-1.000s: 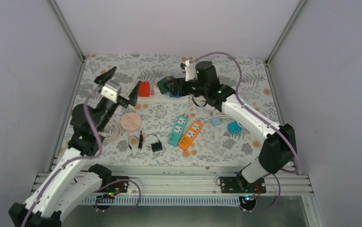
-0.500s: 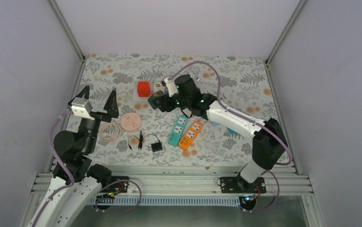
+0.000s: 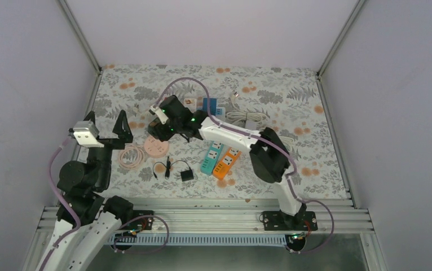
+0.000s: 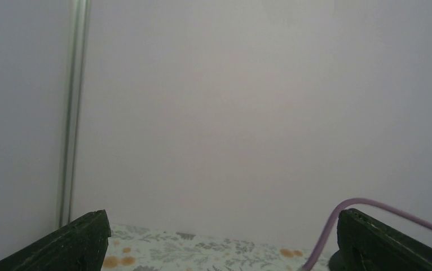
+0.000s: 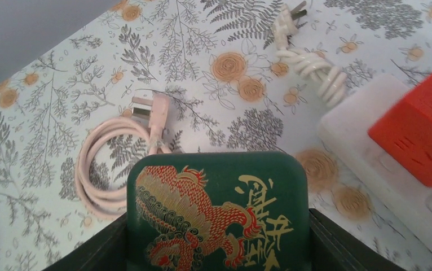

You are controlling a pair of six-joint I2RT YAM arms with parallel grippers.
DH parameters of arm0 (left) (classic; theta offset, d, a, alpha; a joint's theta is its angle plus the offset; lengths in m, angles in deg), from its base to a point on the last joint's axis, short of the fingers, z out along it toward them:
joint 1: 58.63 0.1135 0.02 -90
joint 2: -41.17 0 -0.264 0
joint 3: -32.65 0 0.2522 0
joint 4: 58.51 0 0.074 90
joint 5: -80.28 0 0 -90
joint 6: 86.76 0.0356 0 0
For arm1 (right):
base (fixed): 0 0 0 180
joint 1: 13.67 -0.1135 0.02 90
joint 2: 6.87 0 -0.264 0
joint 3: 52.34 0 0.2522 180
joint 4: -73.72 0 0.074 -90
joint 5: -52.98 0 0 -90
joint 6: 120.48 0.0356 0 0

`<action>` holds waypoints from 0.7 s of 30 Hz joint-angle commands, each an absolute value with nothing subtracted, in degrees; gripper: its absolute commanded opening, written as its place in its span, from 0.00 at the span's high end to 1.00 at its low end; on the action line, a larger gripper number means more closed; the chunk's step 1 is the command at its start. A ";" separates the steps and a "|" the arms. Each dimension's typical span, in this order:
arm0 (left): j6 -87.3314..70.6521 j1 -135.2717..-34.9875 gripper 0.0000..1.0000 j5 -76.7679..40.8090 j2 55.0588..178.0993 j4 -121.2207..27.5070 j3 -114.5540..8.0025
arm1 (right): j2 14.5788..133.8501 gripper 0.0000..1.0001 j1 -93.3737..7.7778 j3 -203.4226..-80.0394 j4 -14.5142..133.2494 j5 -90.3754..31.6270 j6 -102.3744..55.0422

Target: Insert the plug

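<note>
Right jaws clamp a green dragon-printed plastic block [image 5: 216,214], presumably the plug, over the left side of the desk [image 3: 292,90]; left jaws gape empty, held clear

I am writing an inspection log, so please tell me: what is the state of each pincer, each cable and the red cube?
Left pincer: open, empty.
Right pincer: shut on green box.
Pink cable: coiled, unplugged.
White cable: bundled, unplugged.
Red cube: on white strip.
</note>
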State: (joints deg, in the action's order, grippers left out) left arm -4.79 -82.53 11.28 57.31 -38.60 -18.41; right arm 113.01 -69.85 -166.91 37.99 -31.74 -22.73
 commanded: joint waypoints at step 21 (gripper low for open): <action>-4.90 -82.40 0.00 18.54 53.53 -37.33 -18.62 | 125.83 0.52 -72.03 -179.58 37.01 -32.00 -23.02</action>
State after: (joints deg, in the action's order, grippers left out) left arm -5.16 -82.53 18.12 52.83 -36.92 -17.82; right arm 126.49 -71.43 -179.44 34.99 -33.81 -22.78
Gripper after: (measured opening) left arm 0.999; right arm 0.622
